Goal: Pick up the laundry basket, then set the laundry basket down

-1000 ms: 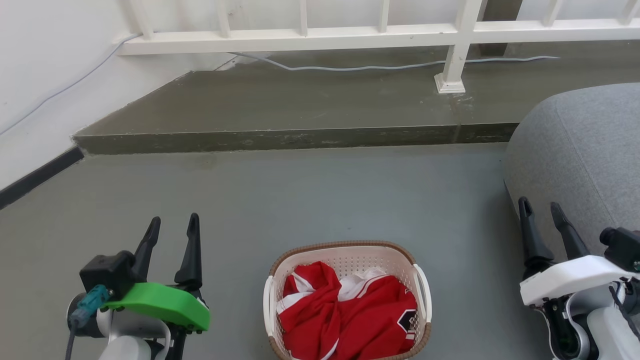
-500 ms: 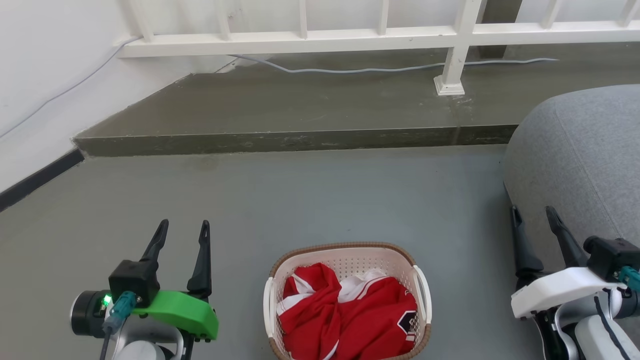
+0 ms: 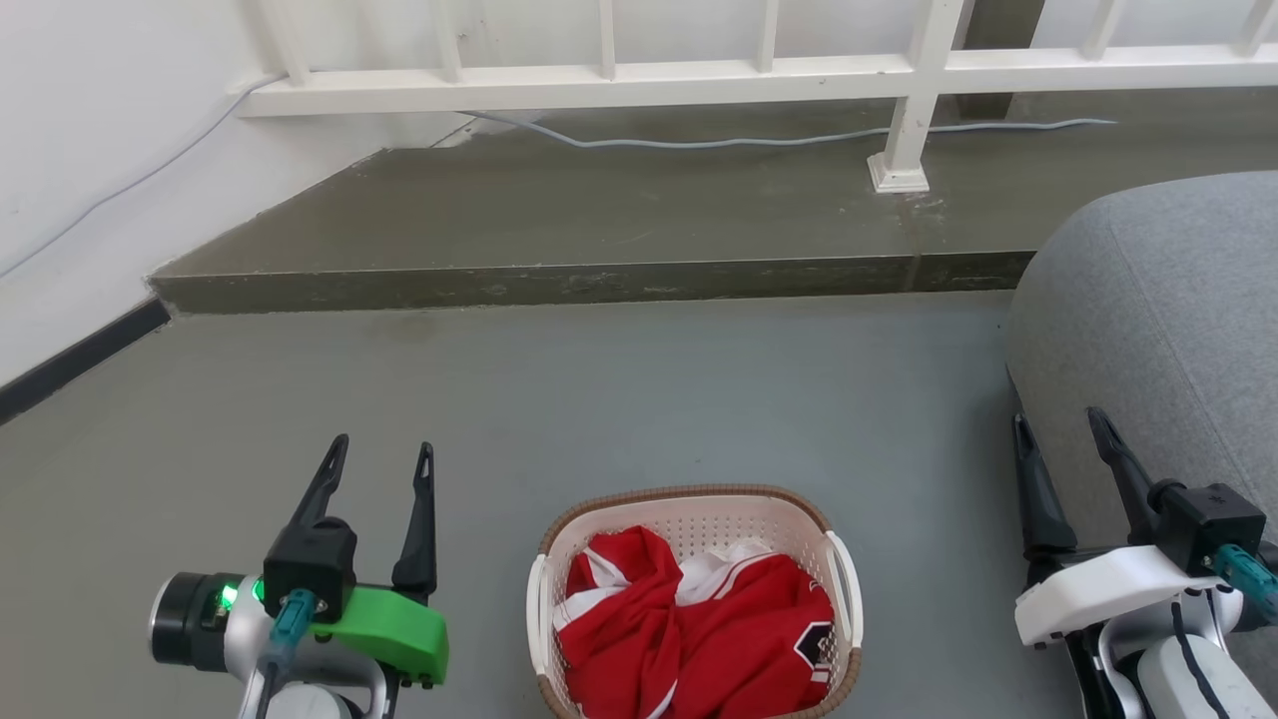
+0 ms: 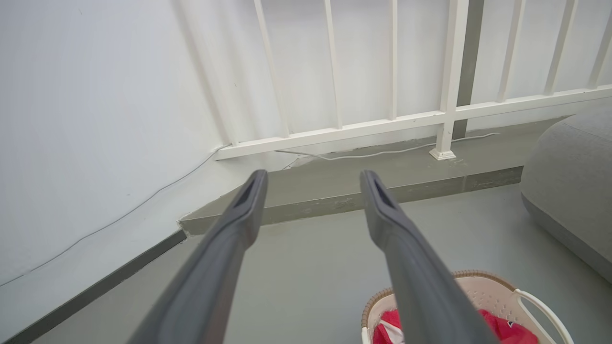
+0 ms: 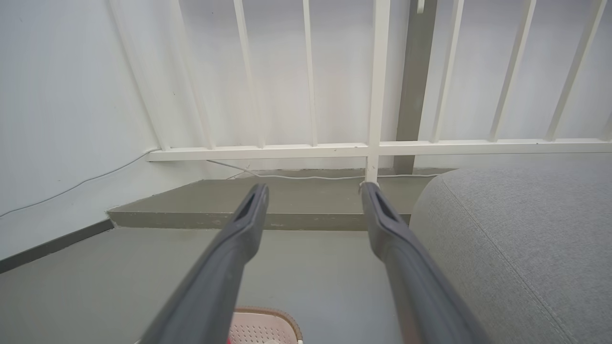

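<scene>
Basket not yet lifted: the laundry basket [image 3: 689,491] is seen on the near floor [image 3: 639,399], flanked by left gripper [image 3: 384,444] and right gripper [image 3: 1056,417], each kept clear of it with fingers spread and empty; pick-up and set-down are judged outstanding.

Free passage over floor [image 3: 599,399] at 9 and 12 o'clock of laundry basket [image 3: 689,524]. At 3 o'clock grey cushion [image 3: 1148,320] crowds in, just beside right pincer [image 3: 1056,419]. Farther off at 12 o'clock, raised step [image 3: 599,283].

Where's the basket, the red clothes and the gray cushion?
laundry basket [image 3: 689,490]: head view, on its brown far rim.
red clothes [image 3: 699,639]: head view, on the middle of the heap.
gray cushion [image 3: 1168,300]: head view, on its fabric top.
</scene>
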